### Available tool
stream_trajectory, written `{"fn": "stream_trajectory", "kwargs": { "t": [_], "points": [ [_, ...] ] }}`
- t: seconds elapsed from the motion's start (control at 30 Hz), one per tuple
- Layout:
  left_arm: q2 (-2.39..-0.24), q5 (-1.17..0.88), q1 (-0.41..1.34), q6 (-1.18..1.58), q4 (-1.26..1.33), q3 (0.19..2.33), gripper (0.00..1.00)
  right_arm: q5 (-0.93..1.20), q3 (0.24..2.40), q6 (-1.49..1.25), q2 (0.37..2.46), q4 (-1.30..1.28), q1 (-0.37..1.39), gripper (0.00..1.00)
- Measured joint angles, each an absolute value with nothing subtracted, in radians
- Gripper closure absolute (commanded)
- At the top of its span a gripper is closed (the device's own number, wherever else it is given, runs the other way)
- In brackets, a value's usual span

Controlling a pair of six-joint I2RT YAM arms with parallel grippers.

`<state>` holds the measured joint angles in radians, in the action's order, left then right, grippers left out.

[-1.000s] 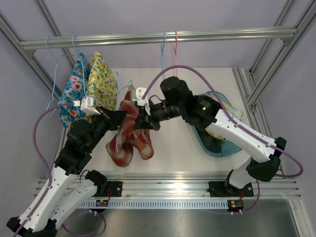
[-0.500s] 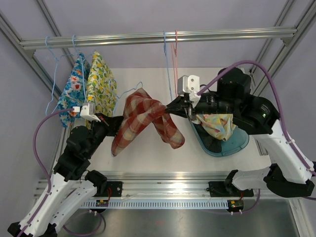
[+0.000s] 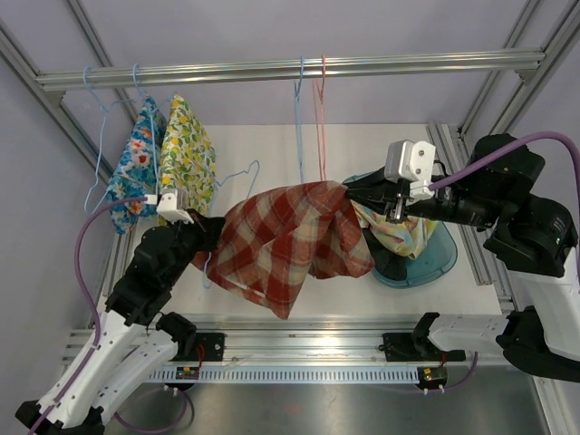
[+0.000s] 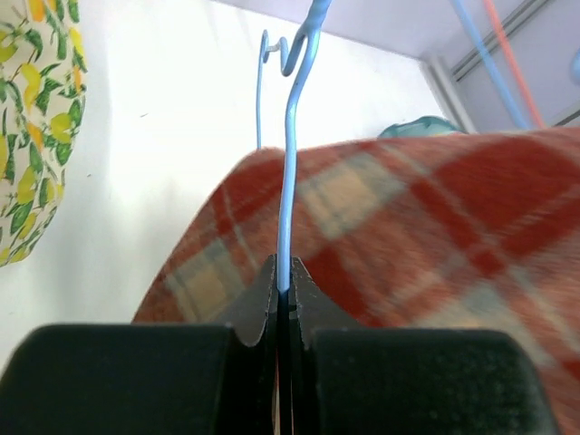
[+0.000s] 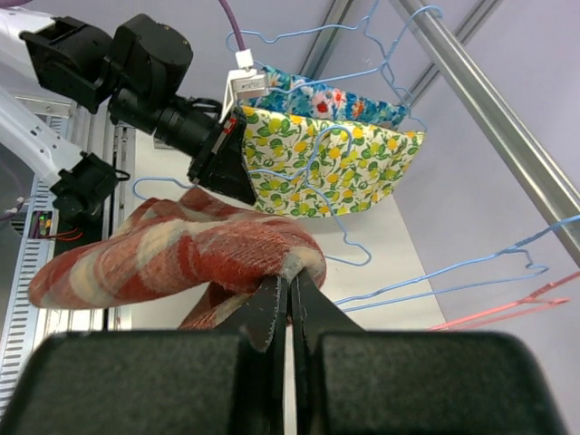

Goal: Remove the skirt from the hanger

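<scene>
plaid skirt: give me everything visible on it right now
Red, cream and tan plaid skirt, soft woven-looking cloth. It hangs above the table, stretched sideways and sagging. The right gripper is shut on a bunched fold at its right end; its left end drapes by the blue wire hanger, which the left gripper pinches. One corner droops toward the near edge.
</scene>
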<state>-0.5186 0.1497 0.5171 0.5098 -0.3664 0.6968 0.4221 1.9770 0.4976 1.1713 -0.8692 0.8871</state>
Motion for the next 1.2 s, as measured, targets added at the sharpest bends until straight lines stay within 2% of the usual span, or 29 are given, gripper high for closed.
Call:
{"fn": "stream_trajectory", "kwargs": {
  "t": [0.4,0.6,0.83,1.2],
  "points": [
    [-0.587,0.184,0.517,0.448,-0.367,0.638,1.00,0.355,1.994,0.523,1.138,-0.888,0.881,1.00],
    [-0.619,0.165,0.517,0.431,-0.373,0.713,1.00,0.344,1.871,0.533,1.095,-0.892,0.881,1.00],
    [-0.622,0.086,0.517,0.424,-0.345,0.861,1.00,0.299,1.754,0.566,1.146,-0.863,0.879,1.00],
    [-0.633,0.031,0.517,0.446,-0.352,0.910,1.00,0.322,1.518,0.653,1.185,-0.711,0.878,1.00]
  ]
}}
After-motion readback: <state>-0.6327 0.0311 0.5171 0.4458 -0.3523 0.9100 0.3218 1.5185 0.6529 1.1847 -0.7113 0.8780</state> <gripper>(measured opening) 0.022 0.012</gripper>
